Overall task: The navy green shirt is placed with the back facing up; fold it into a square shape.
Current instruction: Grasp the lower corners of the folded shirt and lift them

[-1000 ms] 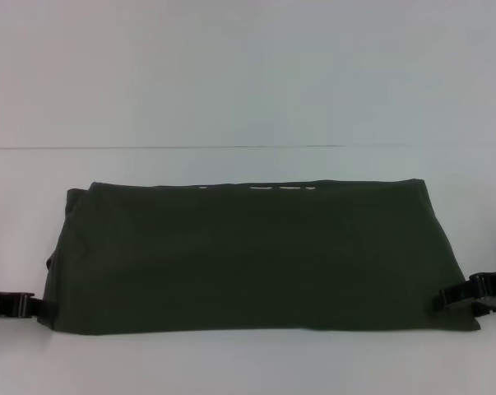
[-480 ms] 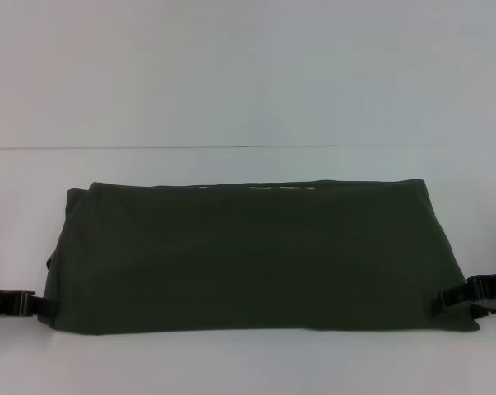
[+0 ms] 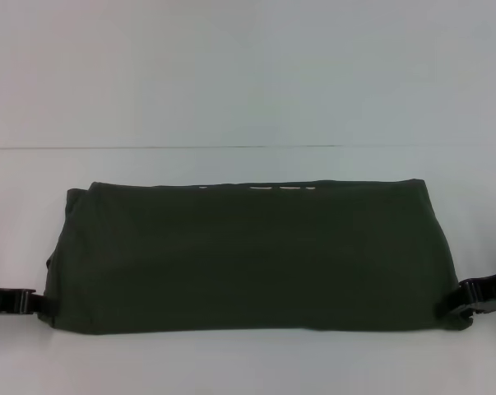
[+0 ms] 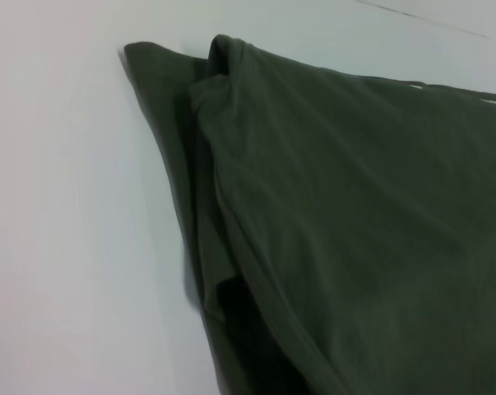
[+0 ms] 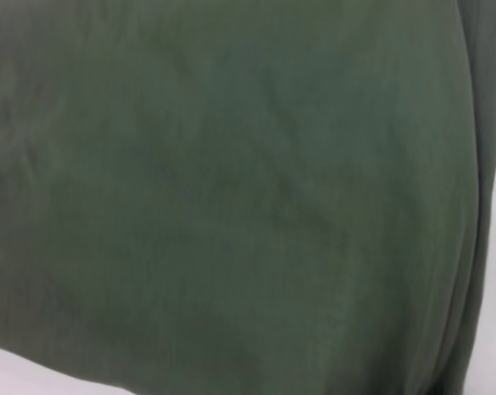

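The navy green shirt (image 3: 252,255) lies folded into a wide, flat rectangle on the white table, plain side up. A thin strip of cream lettering (image 3: 282,188) peeks out along its far edge. My left gripper (image 3: 35,305) sits low at the shirt's near-left corner, touching the fabric edge. At the near-right corner, my right gripper (image 3: 445,308) is closing on the cloth, and that corner is drawn in. The left wrist view shows the shirt's layered left edge (image 4: 219,206). Green fabric (image 5: 231,197) fills the right wrist view.
The white table (image 3: 248,90) stretches beyond the shirt, with a faint seam line (image 3: 165,147) across it. A narrow strip of table (image 3: 248,366) runs along the near side.
My right gripper has shifted slightly nearer, and the shirt's near-right corner has pulled inward. The left gripper and the rest of the shirt have not moved.
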